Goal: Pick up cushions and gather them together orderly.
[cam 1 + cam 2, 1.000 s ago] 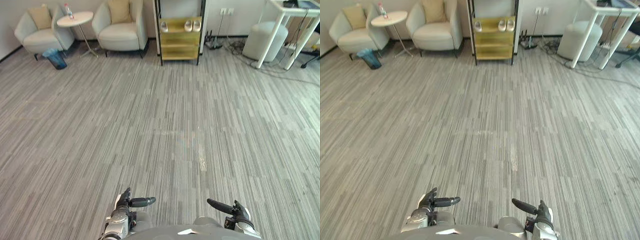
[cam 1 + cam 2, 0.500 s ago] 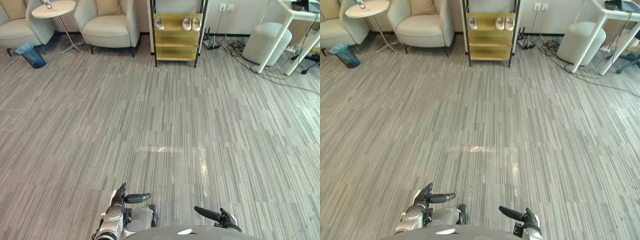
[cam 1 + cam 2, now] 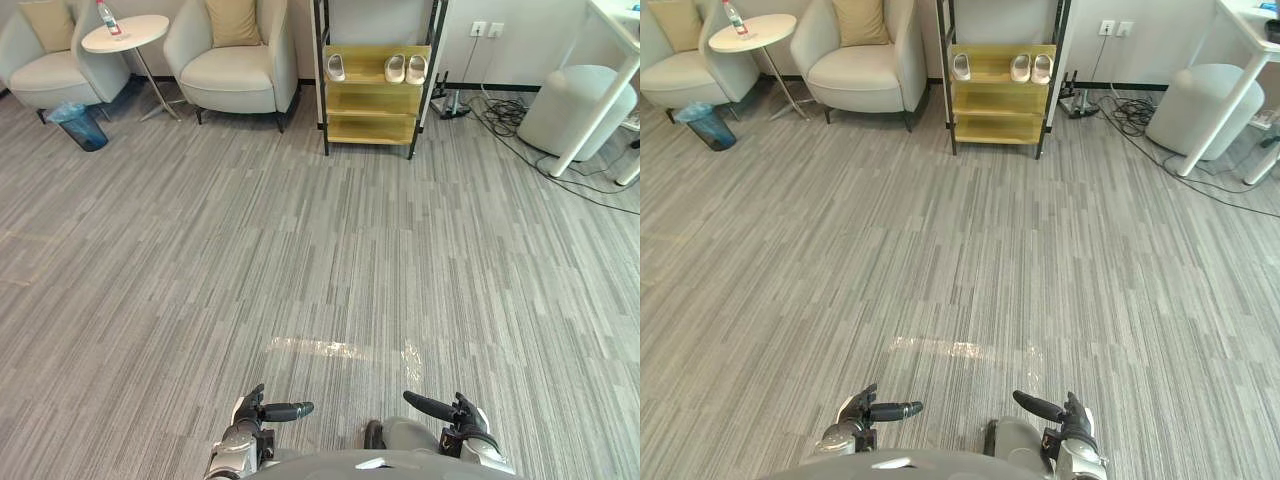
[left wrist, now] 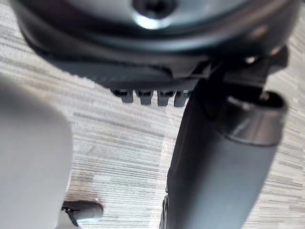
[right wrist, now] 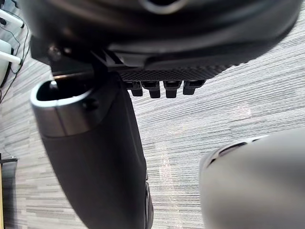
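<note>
Two tan cushions stand far off across the room. One cushion (image 3: 48,22) leans on the back of the left armchair (image 3: 55,75), the other cushion (image 3: 233,20) on the back of the right armchair (image 3: 240,75). My left hand (image 3: 250,412) and right hand (image 3: 462,418) hang low at the near edge of the view, over bare carpet. Each thumb points inward. Both hands are open and hold nothing, as the left wrist view of the left hand (image 4: 224,157) and the right wrist view of the right hand (image 5: 95,157) also show.
A round side table (image 3: 127,32) with a bottle stands between the armchairs, a blue bin (image 3: 80,125) in front of it. A yellow shelf (image 3: 375,95) holds slippers. At the right are cables (image 3: 500,110), a white pouf (image 3: 580,110) and a desk leg (image 3: 600,90).
The whole picture has shifted as the camera moved; both cushioned armchairs are still in view together. My hands hang at my sides as before.
</note>
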You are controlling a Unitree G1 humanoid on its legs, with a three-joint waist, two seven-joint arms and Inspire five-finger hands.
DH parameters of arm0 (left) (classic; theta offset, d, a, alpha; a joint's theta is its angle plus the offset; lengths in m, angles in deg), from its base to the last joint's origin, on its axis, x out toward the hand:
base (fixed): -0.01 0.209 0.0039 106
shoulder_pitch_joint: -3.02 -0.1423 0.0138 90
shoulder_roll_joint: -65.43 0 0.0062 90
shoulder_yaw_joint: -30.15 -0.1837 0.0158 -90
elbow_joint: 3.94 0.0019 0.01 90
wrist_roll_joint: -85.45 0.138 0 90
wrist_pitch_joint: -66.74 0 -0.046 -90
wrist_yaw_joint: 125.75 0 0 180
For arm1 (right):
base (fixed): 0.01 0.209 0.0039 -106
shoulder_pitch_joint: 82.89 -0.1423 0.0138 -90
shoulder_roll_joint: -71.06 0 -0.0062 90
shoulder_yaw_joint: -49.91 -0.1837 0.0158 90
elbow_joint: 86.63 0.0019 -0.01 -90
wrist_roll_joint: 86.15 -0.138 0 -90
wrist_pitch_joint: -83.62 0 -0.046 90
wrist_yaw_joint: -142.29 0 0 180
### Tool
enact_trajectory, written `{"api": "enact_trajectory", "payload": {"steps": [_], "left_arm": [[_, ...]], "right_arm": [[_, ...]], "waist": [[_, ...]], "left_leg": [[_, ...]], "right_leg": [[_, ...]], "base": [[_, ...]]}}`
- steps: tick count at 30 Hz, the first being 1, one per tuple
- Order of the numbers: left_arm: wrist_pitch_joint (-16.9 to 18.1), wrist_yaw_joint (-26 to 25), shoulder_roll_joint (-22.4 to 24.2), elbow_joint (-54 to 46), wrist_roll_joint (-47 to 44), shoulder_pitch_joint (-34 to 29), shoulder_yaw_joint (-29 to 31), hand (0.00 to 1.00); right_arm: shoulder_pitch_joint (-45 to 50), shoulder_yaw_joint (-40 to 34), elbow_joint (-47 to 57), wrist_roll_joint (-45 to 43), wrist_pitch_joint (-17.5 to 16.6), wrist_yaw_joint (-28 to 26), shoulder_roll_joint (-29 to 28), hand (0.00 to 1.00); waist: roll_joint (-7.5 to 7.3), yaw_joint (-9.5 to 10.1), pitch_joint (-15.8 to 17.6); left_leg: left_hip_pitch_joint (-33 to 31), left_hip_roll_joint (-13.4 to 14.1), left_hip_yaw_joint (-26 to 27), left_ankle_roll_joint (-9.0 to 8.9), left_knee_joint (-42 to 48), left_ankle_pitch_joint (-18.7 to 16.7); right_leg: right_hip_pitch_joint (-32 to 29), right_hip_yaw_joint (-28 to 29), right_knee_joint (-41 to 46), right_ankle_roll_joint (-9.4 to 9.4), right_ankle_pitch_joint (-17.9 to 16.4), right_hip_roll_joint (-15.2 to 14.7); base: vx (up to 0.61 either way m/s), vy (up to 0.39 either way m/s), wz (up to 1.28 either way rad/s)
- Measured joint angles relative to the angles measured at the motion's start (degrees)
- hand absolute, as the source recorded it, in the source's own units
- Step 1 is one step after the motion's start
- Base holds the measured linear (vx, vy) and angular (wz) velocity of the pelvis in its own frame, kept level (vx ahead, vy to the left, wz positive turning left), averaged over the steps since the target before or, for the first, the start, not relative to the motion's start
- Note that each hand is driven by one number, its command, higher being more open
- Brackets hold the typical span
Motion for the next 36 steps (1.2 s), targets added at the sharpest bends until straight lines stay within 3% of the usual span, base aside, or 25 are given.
{"api": "enact_trajectory", "payload": {"steps": [2,5,7,8,9,10,11,13,16,20,21,23,25,27,29,31,36], "left_arm": [[0.09,0.1,0.35,-1.96,0.44,-0.4,-0.71,1.0],[0.2,0.1,0.11,-2.57,0.68,-0.36,-1.77,1.0],[0.08,0.11,-0.4,-2.27,1.07,0.23,-2.47,1.0],[0.09,0.05,-0.35,-2.1,1.06,0.13,-2.97,1.0],[0.04,0.12,-1.14,-1.76,0.81,0.56,-2.81,1.0],[0.04,0.04,-1.45,-1.73,0.83,0.64,-2.96,1.0],[0.16,0.02,-2.51,-1.8,0.84,0.37,-3.04,1.0],[-0.02,0.06,-3.08,-1.49,0.68,0.38,-2.96,1.0],[0.01,0.11,-2.75,-0.9,0.79,0.2,-2.98,1.0],[0.0,0.16,-2.63,0.0,1.06,0.04,-2.93,1.0],[-0.13,0.04,-2.71,0.61,1.1,0.11,-2.88,1.0],[-0.12,0.04,-2.75,0.83,1.43,0.06,-2.94,1.0],[-0.11,0.01,-2.74,1.08,1.41,0.07,-2.92,1.0],[-0.07,-0.05,-2.92,1.57,1.4,-0.06,-2.58,1.0],[0.0,-0.1,-0.64,2.08,1.45,-0.96,-2.24,1.0],[0.01,0.01,0.0,2.14,1.44,-1.36,-2.24,1.0],[0.01,0.69,-0.61,2.71,1.52,-1.27,-2.34,1.0]], "right_arm": [[0.25,0.64,0.04,0.05,0.38,-0.07,-0.45,1.0],[0.43,0.07,0.11,-0.24,0.83,-0.08,-0.75,1.0],[0.55,-0.21,0.19,-0.24,0.94,0.11,-0.84,1.0],[0.74,-0.98,0.26,-0.24,0.95,0.12,-0.78,1.0],[0.59,-1.3,-0.29,-0.2,1.05,0.13,-1.1,1.0],[0.59,-1.32,-0.28,-0.2,1.13,0.13,-1.44,1.0],[0.93,-1.49,-0.28,-0.08,1.08,0.04,-2.98,1.0],[0.87,-1.72,-0.48,0.25,1.12,0.0,-4.15,1.0],[0.81,-1.77,-0.52,1.93,1.17,-0.32,-4.1,1.0],[0.94,-2.08,-0.22,2.07,1.06,-0.47,-3.59,1.0],[1.07,-2.06,0.21,2.08,0.75,-0.47,-3.53,1.0],[1.43,-1.62,1.33,2.04,0.68,-0.5,-3.55,1.0],[1.42,-1.61,1.34,2.0,0.56,-0.5,-3.35,1.0],[2.18,-1.6,1.09,1.53,0.68,-0.5,-3.34,1.0],[2.43,-2.08,1.08,1.92,0.78,-0.54,-2.13,1.0],[2.3,-2.09,0.96,1.95,0.94,-0.54,-1.83,1.0],[1.9,-2.42,-0.84,1.93,0.9,-0.32,-1.42,1.0]], "waist": [[-0.47,0.15,0.19],[-0.62,0.29,0.17],[-1.39,0.39,0.54],[-1.06,0.43,0.42],[-2.04,0.9,0.51],[-2.67,0.86,0.56],[-4.95,1.0,-0.03],[-6.13,1.29,-0.54],[-5.68,1.58,-0.85],[-5.6,1.5,-0.88],[-5.19,1.1,-0.95],[-5.14,1.08,-1.09],[-5.0,0.95,-1.22],[-6.38,0.84,-2.37],[-2.95,0.64,-4.07],[-1.94,0.42,-4.57],[-2.73,0.24,-4.42]], "left_leg": [[-3.88,1.21,3.35,0.19,1.77,-0.16],[-5.99,1.25,6.8,0.39,-8.13,-0.49],[-5.82,-3.17,7.63,0.57,-26.66,1.44],[-4.88,-5.34,7.1,2.04,-36.58,9.22],[-3.91,-6.86,6.08,3.08,-38.76,13.18],[-3.48,-7.52,5.93,3.38,-39.56,13.44],[-1.35,-9.37,6.12,3.38,-43.41,13.34],[-0.33,-10.56,6.77,3.57,-44.79,13.22],[2.97,-11.32,8.14,4.55,-46.68,12.39],[8.79,-11.78,8.54,4.51,-49.43,10.04],[10.44,-11.18,8.0,4.88,-50.25,9.34],[11.5,-10.36,7.08,4.24,-50.34,8.72],[11.49,-9.88,6.19,3.53,-50.14,8.56],[12.13,-10.93,4.28,1.41,-49.88,7.99],[12.51,-8.45,3.88,0.25,-51.8,8.74],[12.98,-6.99,3.74,-0.39,-53.35,9.12],[15.33,-5.43,2.53,-0.94,-54.98,9.2]], "right_leg": [[5.55,-0.15,-4.51,0.1,0.06,-0.01],[9.32,-0.23,-7.94,0.89,0.07,-0.22],[11.36,-0.06,-8.53,2.97,-1.01,-1.49],[11.96,0.15,-8.32,4.39,-1.88,-1.39],[12.72,0.93,-8.17,5.2,-2.6,-2.04],[12.88,1.21,-8.16,5.39,-2.47,-2.46],[12.96,2.79,-7.97,5.74,-2.23,-4.32],[13.1,4.06,-7.72,6.26,-1.83,-5.4],[13.35,6.25,-4.97,6.75,-0.16,-6.19],[5.65,8.05,17.12,7.78,1.61,-7.0],[1.72,8.77,23.88,5.95,-2.27,-7.02],[-2.11,8.97,22.33,5.26,-6.02,-6.83],[-3.69,9.91,17.45,5.33,-6.11,-6.54],[-3.66,10.69,5.9,7.39,-0.39,-7.62],[-2.21,9.57,2.17,6.35,0.3,-5.09],[-1.13,9.17,-0.23,5.74,1.09,-3.39],[2.3,8.77,-4.03,5.05,1.87,-1.46]], "base": [[0.32,-0.125,-0.04],[0.31,-0.01,-0.07],[0.34,0.104,0.0],[0.47,0.178,0.06],[0.4,0.143,0.07],[0.32,0.093,0.12],[0.25,0.069,0.12],[0.25,0.079,0.03],[0.23,0.108,-0.19],[0.14,0.064,-0.13],[0.09,-0.014,0.08],[0.1,-0.062,0.18],[0.05,-0.116,0.29],[0.13,-0.195,0.43],[0.16,-0.193,0.18],[0.08,-0.153,0.01],[0.07,-0.078,-0.01]]}}
